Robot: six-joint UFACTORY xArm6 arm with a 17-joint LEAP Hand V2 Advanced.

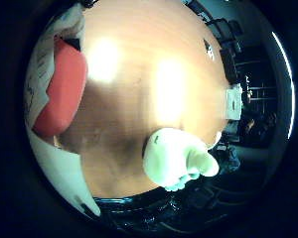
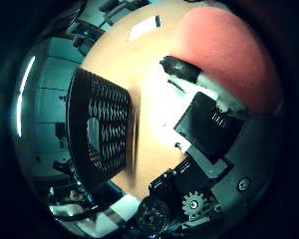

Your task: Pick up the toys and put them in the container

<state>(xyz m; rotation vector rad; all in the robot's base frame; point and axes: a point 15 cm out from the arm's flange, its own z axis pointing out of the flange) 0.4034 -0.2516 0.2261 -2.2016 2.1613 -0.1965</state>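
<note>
The hand (image 2: pixel 209 124) curls around a red toy (image 2: pixel 229 55), held against the palm; the black mesh container (image 2: pixel 97 129) waits near; a white toy (image 1: pixel 176 158) remains on the table (image 1: pixel 139 74).

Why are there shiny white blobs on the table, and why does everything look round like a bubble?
In the little finger side view, the blobs are glare from lights on the wooden table, beside the pale green toy. In the thumb side view, glare washes the table by the black mesh container. Both views bend things round because the cameras are very wide-angle.
</note>
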